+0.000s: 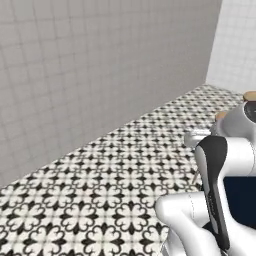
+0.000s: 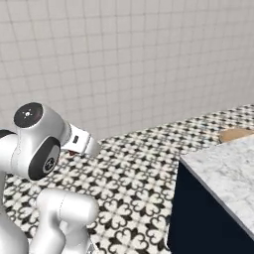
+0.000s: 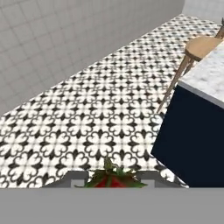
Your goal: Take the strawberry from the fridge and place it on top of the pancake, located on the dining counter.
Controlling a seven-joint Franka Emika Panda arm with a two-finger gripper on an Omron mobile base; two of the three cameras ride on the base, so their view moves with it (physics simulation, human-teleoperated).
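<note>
**Strawberry in grip, over floor**

Gripper [image 3: 114, 183] clamped on strawberry [image 3: 113, 178] (green leaves up, in hand view); held above patterned tile floor [image 3: 87, 122]; dining counter [image 3: 210, 78] w/ navy base to one side; wooden stool [image 3: 199, 46] beside counter.

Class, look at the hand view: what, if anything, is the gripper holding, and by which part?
The gripper is shut on the strawberry, gripping its red body; its green leafy top sticks out above the fingers.
</note>
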